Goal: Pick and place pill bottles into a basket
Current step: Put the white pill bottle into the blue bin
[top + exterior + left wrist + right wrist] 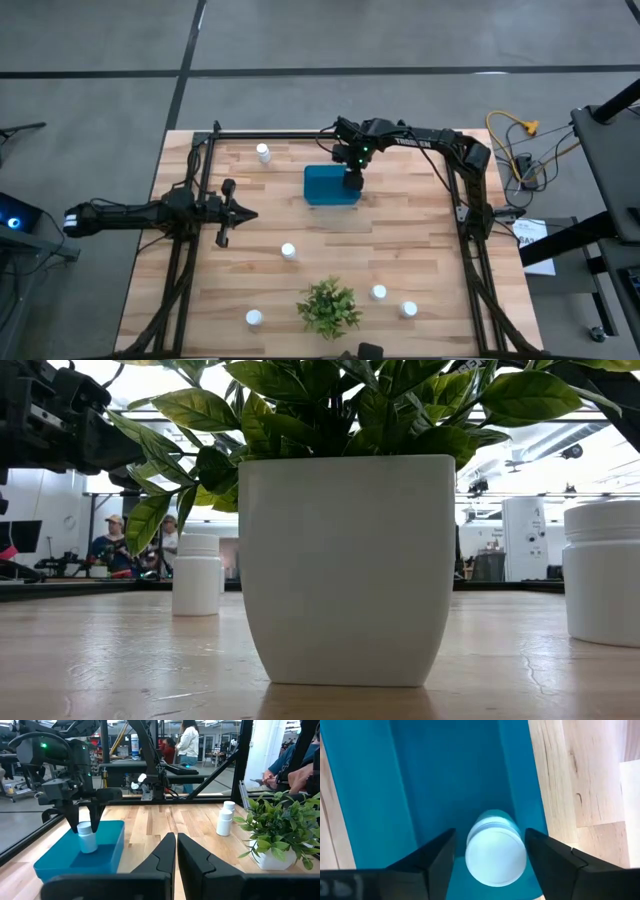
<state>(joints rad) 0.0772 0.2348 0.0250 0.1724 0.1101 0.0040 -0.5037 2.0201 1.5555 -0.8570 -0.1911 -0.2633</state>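
Basket: teal bin (pixel 331 186) just above the tabletop (pixel 400 250) centre, toward 12 o'clock.
Right claw: (pixel 490 851) poised over the bin's 3 o'clock end, fingers (pixel 432 855) spread apart on either side of a pill bottle (pixel 496 849), a gap showing on each side of its cap; the left wrist view shows that bottle (pixel 87 837) between the tips at the bin's rim.
Left claw: (pixel 176 851) fingers together, holding nothing, at 9 o'clock of the tabletop, pointing toward the centre.
Loose bottles: one (pixel 263 153) at 11 o'clock of the bin, one (pixel 288 251) near mid-tabletop, one (pixel 254 318) at 7 o'clock, two (pixel 379 292) (pixel 409 309) at 5 o'clock.
Potted plant: (pixel 328 306) at 6 o'clock, between the near bottles.
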